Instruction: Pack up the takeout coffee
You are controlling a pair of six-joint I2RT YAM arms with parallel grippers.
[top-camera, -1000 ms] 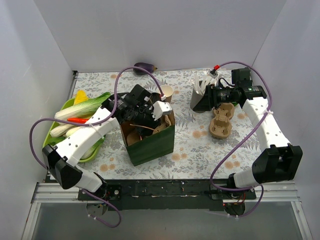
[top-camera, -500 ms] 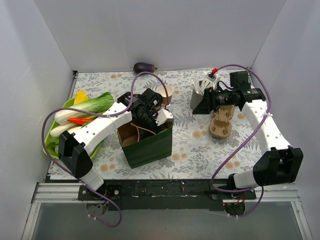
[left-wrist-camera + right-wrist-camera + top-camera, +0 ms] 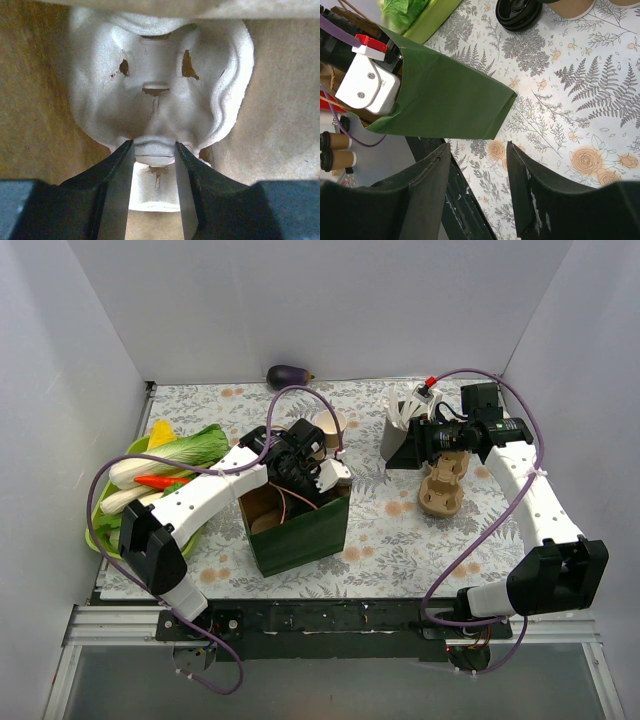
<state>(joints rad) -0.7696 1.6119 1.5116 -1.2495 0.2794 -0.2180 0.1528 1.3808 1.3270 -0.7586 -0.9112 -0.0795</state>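
The green bag [image 3: 305, 530] stands open mid-table and also shows in the right wrist view [image 3: 445, 90]. My left gripper [image 3: 305, 475] reaches down into it. In the left wrist view the gripper [image 3: 154, 147] is shut on the middle ridge of a pale moulded pulp cup carrier [image 3: 155, 90] that lies against the bag's brown inner wall [image 3: 280, 100]. My right gripper [image 3: 395, 445] hangs open and empty above the table right of the bag [image 3: 479, 150]. Lidded takeout coffee cups show at the left edge of the right wrist view.
A lidless tan cup [image 3: 333, 424] stands behind the bag, next to a stack of black lids [image 3: 519, 12]. Brown cup carriers [image 3: 443, 482] lie at the right. A green tray [image 3: 100, 515] of vegetables is at the left. An eggplant [image 3: 288, 374] lies by the back wall.
My left arm has swung round and its gripper has gone deeper into the bag. The bag has shifted slightly. The right gripper has barely moved.
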